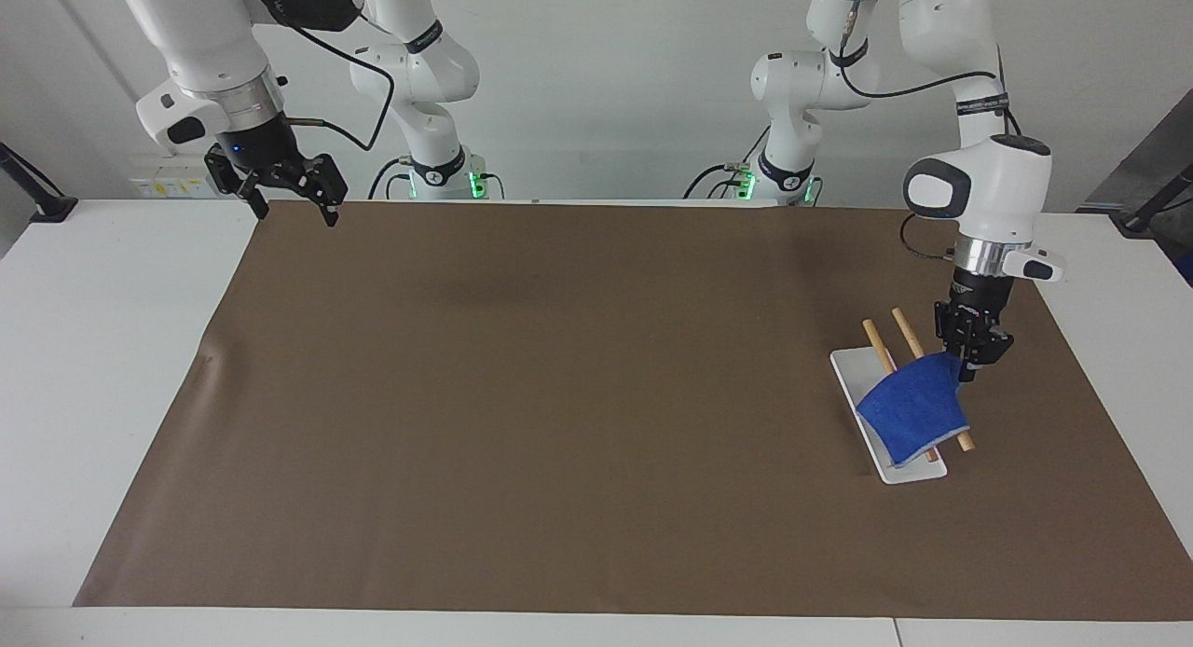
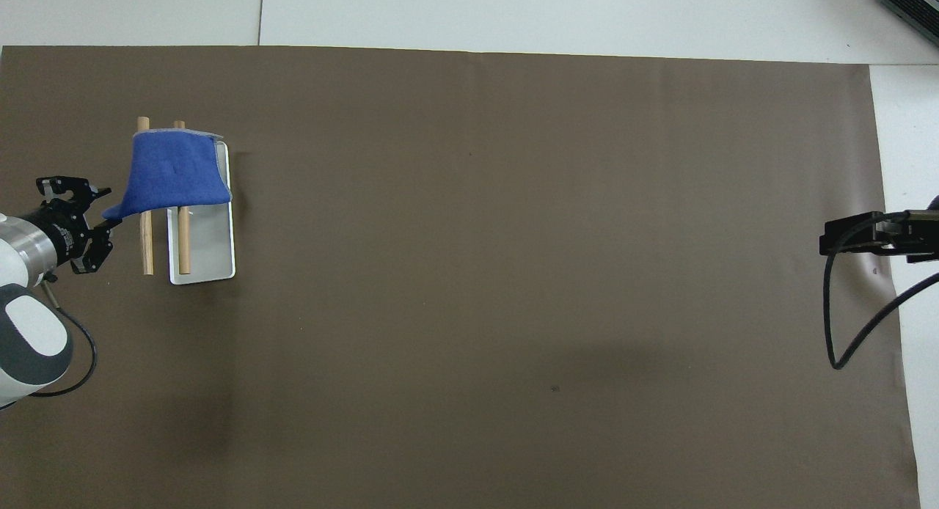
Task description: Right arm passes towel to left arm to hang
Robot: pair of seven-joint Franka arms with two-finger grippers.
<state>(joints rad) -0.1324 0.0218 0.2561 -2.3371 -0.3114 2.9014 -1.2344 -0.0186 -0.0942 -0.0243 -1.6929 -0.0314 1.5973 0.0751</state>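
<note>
The left gripper [image 1: 969, 356] is sitting low, right at one corner of the blue towel [image 1: 911, 405]. Its fingers [image 2: 86, 214] are standing apart, and the towel's corner is lying just at their tips. I cannot tell if the tips are touching the cloth. The towel is draping over two wooden rods [image 1: 906, 333] that are sticking out above a white tray [image 1: 850, 367]. Its cloth is hanging down on both sides of the rods. The rods and the tray are sitting on the brown mat [image 1: 559, 405] toward the left arm's end of the table. The left arm [image 1: 988, 190] is bending down to that spot.

The right gripper [image 1: 289, 188] is hanging up in the air over the edge of the mat at the right arm's end of the table. Its fingers are spreading apart and holding nothing. The right arm [image 1: 200, 41] is waiting there, with its black cable [image 2: 843, 326] looping down.
</note>
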